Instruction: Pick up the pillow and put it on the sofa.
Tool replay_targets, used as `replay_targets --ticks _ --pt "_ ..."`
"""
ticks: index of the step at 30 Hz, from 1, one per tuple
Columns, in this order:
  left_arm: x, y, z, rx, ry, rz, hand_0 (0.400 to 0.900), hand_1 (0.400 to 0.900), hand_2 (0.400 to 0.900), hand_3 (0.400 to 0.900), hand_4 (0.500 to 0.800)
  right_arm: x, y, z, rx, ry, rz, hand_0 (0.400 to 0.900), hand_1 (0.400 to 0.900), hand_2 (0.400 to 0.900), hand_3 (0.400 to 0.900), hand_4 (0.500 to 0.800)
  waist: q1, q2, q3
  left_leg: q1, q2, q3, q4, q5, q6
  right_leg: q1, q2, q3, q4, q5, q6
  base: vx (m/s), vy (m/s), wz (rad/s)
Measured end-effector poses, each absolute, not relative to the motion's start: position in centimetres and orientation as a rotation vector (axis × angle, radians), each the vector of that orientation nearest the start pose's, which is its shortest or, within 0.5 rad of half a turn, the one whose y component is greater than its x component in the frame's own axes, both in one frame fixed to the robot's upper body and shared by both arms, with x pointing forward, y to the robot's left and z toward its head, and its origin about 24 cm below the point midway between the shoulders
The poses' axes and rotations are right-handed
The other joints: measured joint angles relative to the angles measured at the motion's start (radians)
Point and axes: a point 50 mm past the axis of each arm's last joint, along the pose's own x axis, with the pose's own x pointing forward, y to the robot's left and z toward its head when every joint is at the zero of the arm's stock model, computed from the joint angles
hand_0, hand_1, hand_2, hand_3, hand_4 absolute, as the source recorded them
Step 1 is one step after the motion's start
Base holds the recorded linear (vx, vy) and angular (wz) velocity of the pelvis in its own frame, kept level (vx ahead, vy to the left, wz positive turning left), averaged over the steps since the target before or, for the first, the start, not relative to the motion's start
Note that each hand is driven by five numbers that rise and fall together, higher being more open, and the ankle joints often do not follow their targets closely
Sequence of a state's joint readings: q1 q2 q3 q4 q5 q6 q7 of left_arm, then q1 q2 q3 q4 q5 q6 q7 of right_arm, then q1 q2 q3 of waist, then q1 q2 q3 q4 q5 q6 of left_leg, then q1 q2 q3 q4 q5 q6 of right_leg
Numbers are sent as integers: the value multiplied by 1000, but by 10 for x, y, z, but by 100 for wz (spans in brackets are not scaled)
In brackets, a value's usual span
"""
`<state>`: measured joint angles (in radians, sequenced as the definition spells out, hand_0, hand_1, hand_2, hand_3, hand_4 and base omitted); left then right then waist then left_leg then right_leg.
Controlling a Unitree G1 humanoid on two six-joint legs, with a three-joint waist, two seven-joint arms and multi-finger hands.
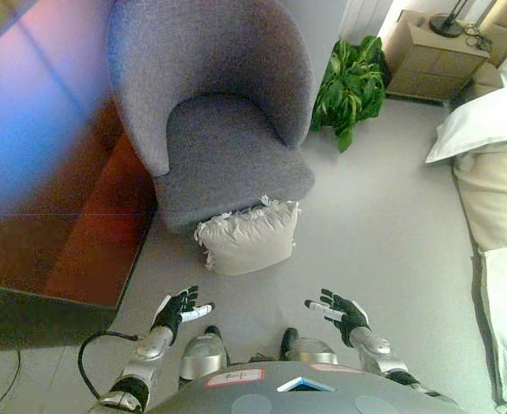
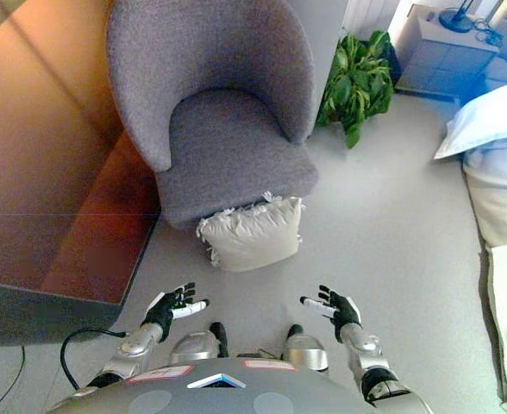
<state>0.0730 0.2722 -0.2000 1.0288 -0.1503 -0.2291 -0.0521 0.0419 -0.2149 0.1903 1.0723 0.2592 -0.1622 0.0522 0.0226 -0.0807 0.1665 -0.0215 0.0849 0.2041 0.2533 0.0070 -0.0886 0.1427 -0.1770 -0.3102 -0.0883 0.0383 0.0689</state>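
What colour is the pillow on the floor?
Cream, with a frilled edge; the pillow shows best in the right eye view.

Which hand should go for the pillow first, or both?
Neither is clearly better: the pillow leans on the chair, centred between the open left hand and right hand. Both are equally short of it, so probably both.

On the pale grey floor (image 1: 383, 233) stand the grey sofa (image 1: 228, 129), a cream pillow (image 1: 249, 237) leaning against it, and a plant (image 1: 350, 86).

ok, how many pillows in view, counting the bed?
2. A beige fringed pillow on the floor, leaning against the front of the grey armchair. A white pillow on the bed at the right edge. More may lie out of view further along the bed.
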Motion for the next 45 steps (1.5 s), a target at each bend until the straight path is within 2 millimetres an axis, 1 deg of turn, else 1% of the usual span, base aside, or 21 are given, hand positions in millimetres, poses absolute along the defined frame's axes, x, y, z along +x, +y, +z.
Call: replay_targets --ticks 2,4,8,9,10,12,14,15,16,17,19,20,22,27,30,33,35,38,41,43,45 --pt "114 223 -143 156 900 -12 900 900 900 900 800 121 -213 -148 -52 949 -42 900 900 900 900 800 13 -1 15 -47 12 -35 107 12 -8 2 -11 -22 0 9 -9 184 51 1" --pt "107 223 -145 143 916 -12 900 900 900 900 800 118 -216 -148 -59 952 -47 900 900 900 900 800 9 3 13 -74 31 -22 156 8 -2 13 -10 -46 2 9 -9 238 106 5" --pt "116 218 -142 117 885 -15 900 900 900 900 800 104 -223 -150 -69 984 -61 900 900 900 900 800 6 25 22 -17 43 38 -29 -26 6 0 20 -50 7 10 -2 268 129 -7" --pt "123 215 -141 111 867 -20 900 900 900 900 800 102 -225 -150 -74 992 -66 900 900 900 900 800 7 42 31 10 48 50 -100 -51 42 -5 41 -44 8 12 1 390 148 -35" --pt "126 216 -140 106 858 -10 900 900 900 900 800 101 -222 -151 -67 996 -60 900 900 900 900 800 17 31 38 23 46 72 -119 -31 36 -13 41 -16 1 12 2 426 154 -43" --pt "120 220 -141 97 869 30 900 900 900 900 800 103 -216 -152 -70 991 -32 900 900 900 900 800 65 23 49 21 57 95 -69 -54 26 -5 44 30 -3 13 -1 356 149 -43" --pt "112 223 -143 94 888 57 900 900 900 900 800 111 -213 -150 -75 970 -10 900 900 900 900 800 73 26 61 -7 77 95 40 -98 10 3 45 58 -4 16 -7 354 174 -32" --pt "108 223 -144 79 895 74 900 900 900 900 800 118 -212 -148 -76 951 -7 900 900 900 900 800 71 21 71 -48 83 93 90 -127 -28 10 37 68 -3 15 -8 416 169 -8" --pt "105 222 -145 52 900 96 900 900 900 900 800 122 -214 -147 -82 939 -7 900 900 900 900 800 68 34 68 -48 83 98 26 -118 -28 1 33 67 -2 13 -6 332 133 -5" --pt "105 221 -146 43 901 100 900 900 900 900 800 124 -216 -145 -89 929 -10 900 900 900 900 800 67 40 71 -36 83 117 -30 -66 -3 -3 27 67 -2 6 4 390 149 -10" --pt "104 224 -145 40 900 114 900 900 900 900 800 124 -215 -145 -82 929 -2 900 900 900 900 800 72 35 75 12 50 159 -107 -43 60 10 3 50 9 -2 6 387 174 -4" --pt "102 229 -145 50 901 125 900 900 900 900 800 124 -210 -146 -66 929 13 900 900 900 900 800 78 34 78 27 53 170 -115 -44 64 12 -5 13 81 -39 -26 357 193 11" --pt "105 241 -140 84 886 136 900 900 900 900 800 117 -197 -150 -42 945 39 900 900 900 900 800 93 5 60 47 39 186 -115 -45 59 1 -16 -29 147 -81 -8 345 234 23" --pt "129 244 -133 96 833 128 900 900 900 900 800 140 -187 -142 -70 868 71 900 900 900 900 800 92 5 53 37 -6 136 -186 -41 90 -68 -46 -20 266 -62 46 275 213 23" --pt "145 242 -128 126 808 98 900 900 900 900 800 157 -183 -132 -83 802 57 900 900 900 900 800 88 25 61 25 -5 110 -145 -72 111 -218 -89 41 575 -28 104 228 158 12" --pt "144 248 -126 151 821 92 900 900 900 900 800 163 -177 -127 -121 764 91 900 900 900 900 800 85 40 60 86 -16 94 -191 -72 130 -286 -130 65 724 9 102 211 -78 37" --pt "139 252 -127 164 837 93 900 900 900 900 800 167 -176 -123 -131 736 99 900 900 900 900 800 63 56 57 95 -15 72 -205 -70 133 -295 -131 33 710 -2 92 222 -222 48" --pt "133 251 -130 155 878 80 900 900 900 900 800 165 -184 -121 -203 720 101 900 900 900 900 800 30 90 63 116 -17 27 -222 -61 121 -288 -173 -24 477 3 96 334 -376 46" --pt "124 250 -133 141 904 64 900 900 900 900 800 152 -188 -124 -303 731 98 900 900 900 900 800 5 77 56 130 -45 -13 -231 -62 105 -271 -269 -24 206 81 179 324 -337 41" --pt "121 248 -134 135 906 56 900 900 900 900 800 139 -189 -129 -384 762 108 900 900 900 900 800 5 68 53 158 -32 -38 -232 -71 74 -257 -284 -5 159 117 158 292 -249 36" --pt "112 256 -133 155 916 65 900 900 900 900 800 132 -183 -132 -482 767 155 900 900 900 900 800 5 14 39 171 -14 -34 -231 -80 18 -204 -275 -21 141 123 145 237 -237 42"
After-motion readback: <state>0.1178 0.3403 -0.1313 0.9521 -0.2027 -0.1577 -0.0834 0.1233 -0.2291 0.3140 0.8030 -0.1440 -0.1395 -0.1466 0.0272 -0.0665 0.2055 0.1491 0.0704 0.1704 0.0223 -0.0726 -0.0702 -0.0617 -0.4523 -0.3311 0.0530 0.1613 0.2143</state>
